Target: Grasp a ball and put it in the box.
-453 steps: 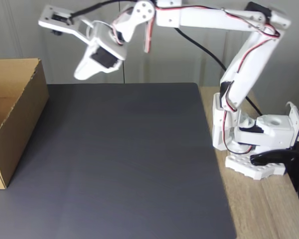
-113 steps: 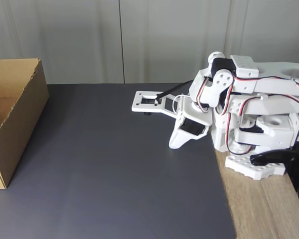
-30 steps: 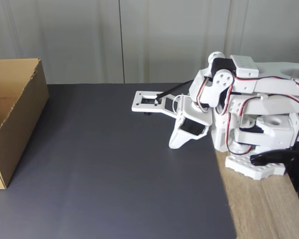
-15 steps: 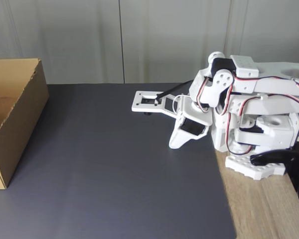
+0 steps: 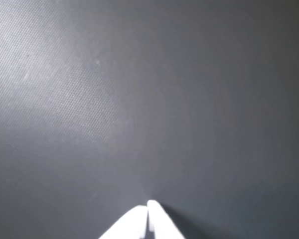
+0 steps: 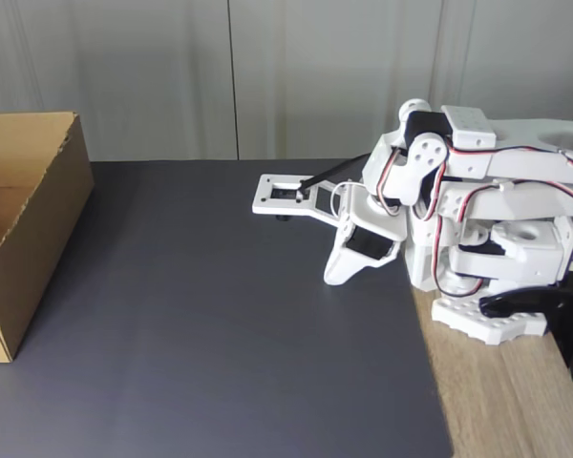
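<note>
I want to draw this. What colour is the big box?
Plain brown cardboard; the box shows best in the fixed view, at its left edge.

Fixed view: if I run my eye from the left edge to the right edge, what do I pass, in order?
Cardboard box → dark grey mat → the gripper with its white fingers closed and tips down on the mat → the arm's white base on the wooden table.
</note>
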